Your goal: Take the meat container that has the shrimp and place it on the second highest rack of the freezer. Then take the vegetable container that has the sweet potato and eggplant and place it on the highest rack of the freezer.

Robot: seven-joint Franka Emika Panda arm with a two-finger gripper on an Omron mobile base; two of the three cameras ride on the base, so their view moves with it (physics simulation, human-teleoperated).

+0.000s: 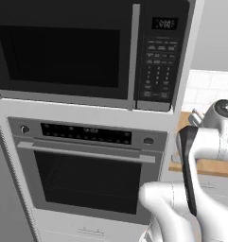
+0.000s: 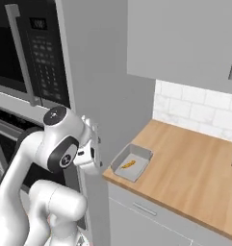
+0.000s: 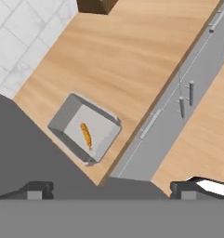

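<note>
The meat container (image 3: pixel 85 131) is a shallow grey tray lying at the wooden counter's (image 3: pixel 132 51) near corner, with the small orange shrimp (image 3: pixel 86 135) inside it. The right base view shows the same tray (image 2: pixel 132 164) and its shrimp (image 2: pixel 128 165) beside a tall grey panel. My gripper (image 3: pixel 112 189) hangs above and short of the tray, open, with nothing between its two dark fingertips (image 3: pixel 38 189). The hand (image 2: pixel 92 146) sits left of the tray, level with the counter edge. The vegetable container, sweet potato, eggplant and freezer are out of view.
A black microwave (image 1: pixel 63 52) sits over a black-glass oven (image 1: pixel 87 175) on the left. The grey side panel (image 2: pixel 105 72) separates them from the counter. A brown block (image 3: pixel 92 4) stands at the counter's back by the white tiles (image 2: pixel 194 110). Grey drawer fronts (image 3: pixel 150 123) run below.
</note>
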